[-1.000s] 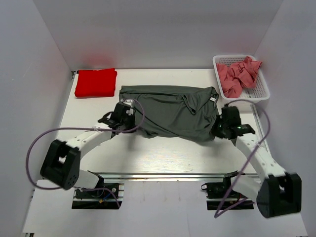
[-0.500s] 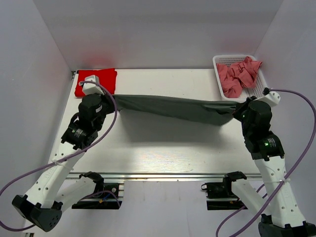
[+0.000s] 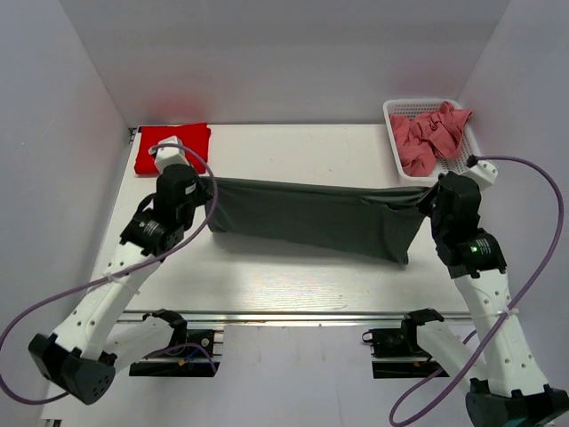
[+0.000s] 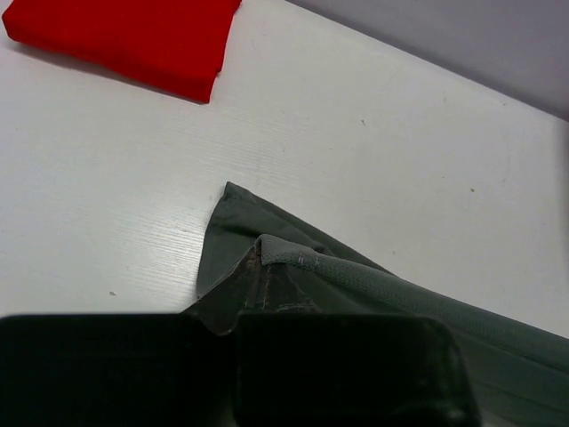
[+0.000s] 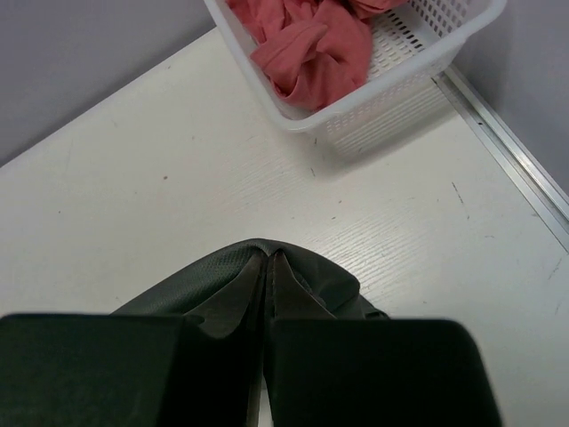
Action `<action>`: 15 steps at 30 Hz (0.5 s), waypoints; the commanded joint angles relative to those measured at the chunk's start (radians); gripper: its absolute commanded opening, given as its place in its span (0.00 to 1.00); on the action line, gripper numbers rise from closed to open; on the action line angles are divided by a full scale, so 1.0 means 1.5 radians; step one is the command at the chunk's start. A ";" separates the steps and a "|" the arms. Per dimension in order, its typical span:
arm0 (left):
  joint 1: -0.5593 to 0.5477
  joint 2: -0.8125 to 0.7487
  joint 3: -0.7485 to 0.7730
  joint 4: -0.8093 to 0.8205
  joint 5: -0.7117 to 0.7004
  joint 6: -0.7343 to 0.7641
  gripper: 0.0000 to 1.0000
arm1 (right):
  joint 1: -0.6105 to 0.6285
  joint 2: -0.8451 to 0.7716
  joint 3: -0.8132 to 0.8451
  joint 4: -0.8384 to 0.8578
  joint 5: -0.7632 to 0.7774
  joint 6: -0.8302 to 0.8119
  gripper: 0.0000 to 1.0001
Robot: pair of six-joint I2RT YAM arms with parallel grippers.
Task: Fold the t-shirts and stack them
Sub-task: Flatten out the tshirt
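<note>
**Spotter:** Where's the dark grey t-shirt [image 3: 311, 216] right now?

**Me:** Strung between my two arms, across the middle of the desk [image 3: 293, 276]. My left claw [image 3: 201, 189] is pinched shut on one end of the top edge, and my right claw [image 3: 430, 197] is clamped on the other. Both wrist views show fabric bunched between the fingers. The top edge is taut and the body hangs like a curtain, lower on the right.

**Spotter:** So which step is that?

**Me:** I'd call it the spread before the fold. The folded red t-shirt [image 3: 172, 148] sits at the far left corner, and the pink t-shirts [image 3: 428, 133] are heaped in the basket [image 3: 474, 171], not yet folded.

**Spotter:** Next move?

**Me:** I think I need to bring both arms down together and lay the hem first, keeping the top edge tight so it lands flat. I'd level the right side first, since that sag could crease.
</note>
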State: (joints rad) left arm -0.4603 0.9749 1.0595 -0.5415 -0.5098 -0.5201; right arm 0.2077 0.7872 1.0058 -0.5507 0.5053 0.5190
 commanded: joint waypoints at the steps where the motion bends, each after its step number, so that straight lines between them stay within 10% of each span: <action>1: 0.005 0.051 0.047 0.046 -0.015 0.034 0.00 | -0.004 0.045 0.031 0.073 -0.008 -0.036 0.00; 15: 0.049 0.352 0.410 0.048 -0.020 0.150 0.00 | -0.016 0.282 0.300 0.172 0.012 -0.167 0.00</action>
State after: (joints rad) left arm -0.4019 1.5322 1.5826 -0.4698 -0.5465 -0.3470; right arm 0.1963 1.2125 1.3556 -0.3874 0.4942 0.3515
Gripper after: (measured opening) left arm 0.022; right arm 0.005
